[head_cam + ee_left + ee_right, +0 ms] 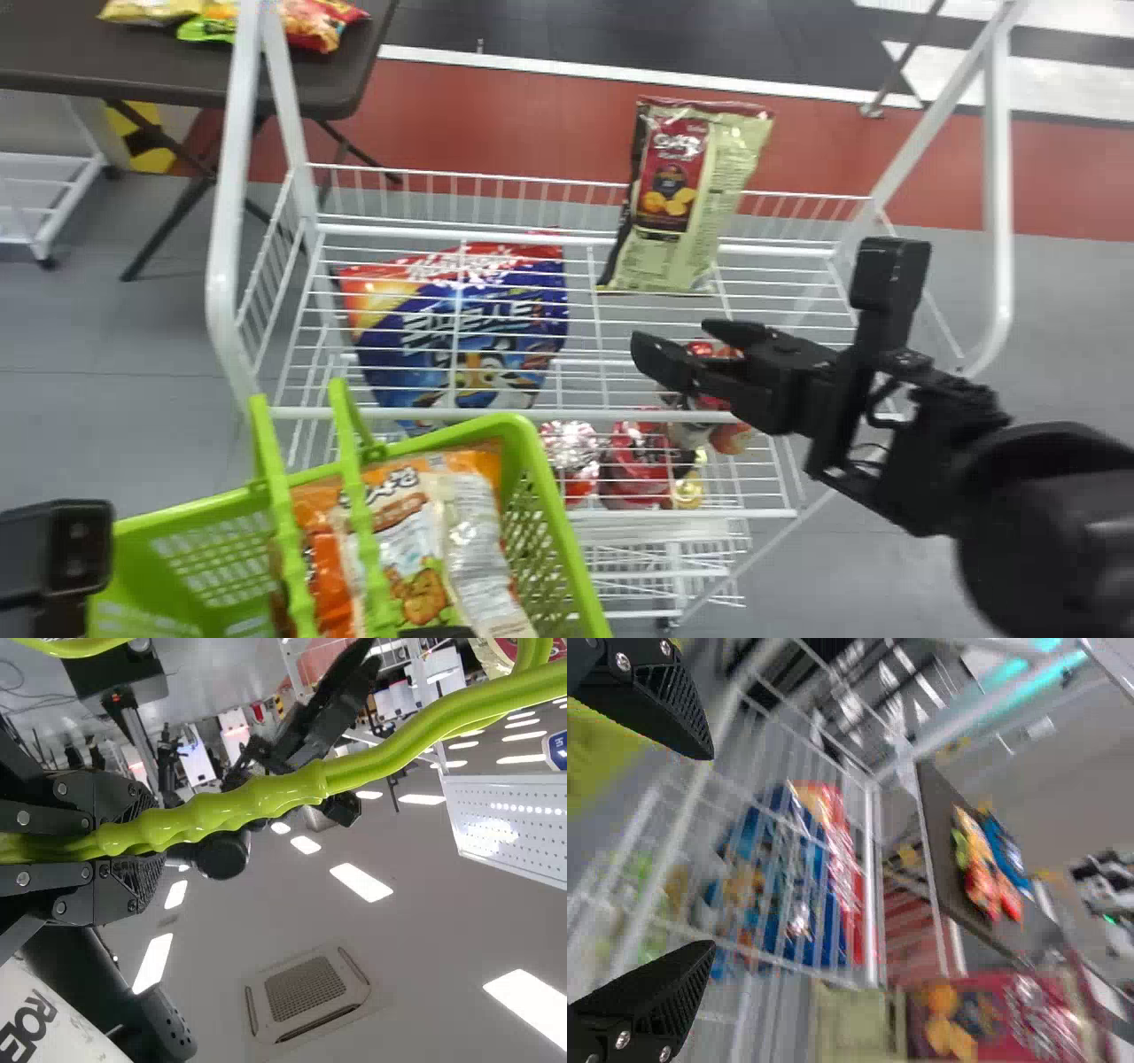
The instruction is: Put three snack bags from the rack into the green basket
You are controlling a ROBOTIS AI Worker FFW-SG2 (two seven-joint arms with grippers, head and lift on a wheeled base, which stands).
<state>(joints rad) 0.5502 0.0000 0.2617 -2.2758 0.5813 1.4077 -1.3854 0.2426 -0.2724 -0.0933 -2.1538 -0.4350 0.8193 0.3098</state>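
My right gripper [682, 341] is open above the right half of the rack [576, 415]; in the right wrist view the gripper [704, 846] has nothing between its spread fingers. Behind it, a red-and-cream snack bag [678, 199] stands upright at the rack's back edge. A blue-and-red bag [461, 337], also seen in the right wrist view [788, 877], shows through the wires to the left. My left gripper [58, 549] is at the lower left; in its wrist view the gripper [133, 849] is shut on the green basket's handle [257, 806]. Orange-and-white snack packaging [407, 540] lies inside the basket [177, 540].
Several red-toned packages [638, 461] lie lower in the rack, below the right gripper. White posts [232, 177] rise at the rack's sides. A dark table [177, 66] with more snack bags stands at the back left. The basket overlaps the rack's front left corner.
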